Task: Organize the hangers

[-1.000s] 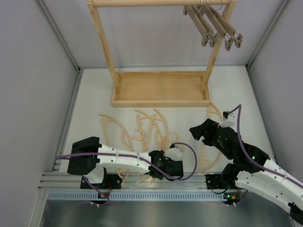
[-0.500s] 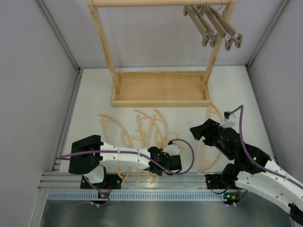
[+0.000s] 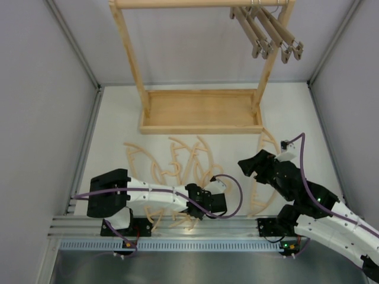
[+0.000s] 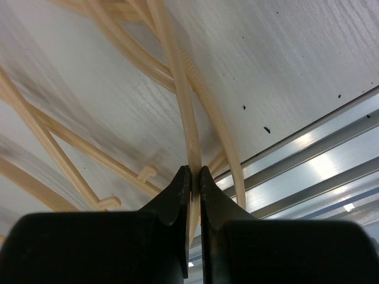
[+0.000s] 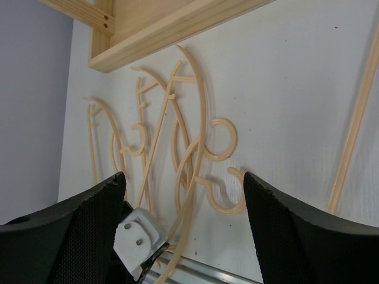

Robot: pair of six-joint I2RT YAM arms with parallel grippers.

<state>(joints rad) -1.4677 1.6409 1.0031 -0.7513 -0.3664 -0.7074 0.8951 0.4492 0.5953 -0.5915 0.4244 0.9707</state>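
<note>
left pincer pinches a pale hanger flat on table.

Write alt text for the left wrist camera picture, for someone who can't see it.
The black left gripper is pinched shut on the thin rod of a pale hanger. Beyond it, other pale hangers lie crossed on the white table, with a metal rail at right.

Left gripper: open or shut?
Shut on a hanger: in the left wrist view the left gripper pinches its thin pale bar.
</note>
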